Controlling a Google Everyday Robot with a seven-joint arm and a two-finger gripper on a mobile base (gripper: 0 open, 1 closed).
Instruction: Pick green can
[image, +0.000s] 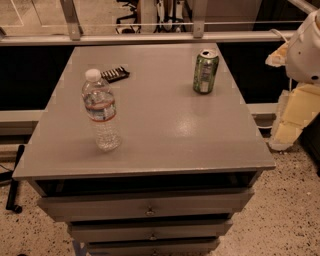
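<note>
Water bottle (101, 112): upright on the left half of the top; clear ribbed plastic, white cap, a paper label round its waist; taller than the can and well apart from it.
Dark packet (115, 74): flat and ridged, lying behind the bottle towards the far edge; too small to tell what it is.
Cabinet top (165, 130): smooth grey painted surface with a dull sheen; square-edged; drawers (147, 205) with small knobs below it.
Green can (205, 71): standing upright at the far right of the top, near the right edge; nothing touches it.
Can, make: thin metal cylinder, green wall with pale markings, silver lid with a pull tab.
Can, handling: probably light; the wall looks slick and would dent under a hard squeeze; stiffer near the rims; the tab area looks opened, so it may hold liquid and is best kept level.
Can, hold: I would take it across the middle of the body from the side, with moderate force; the space around it allows that.
Gripper (294, 117): pale yellow blocky parts at the right edge, beside the cabinet and below a white rounded arm housing (306, 50); near the can but apart from it; whether it is apart or together I cannot tell.
</note>
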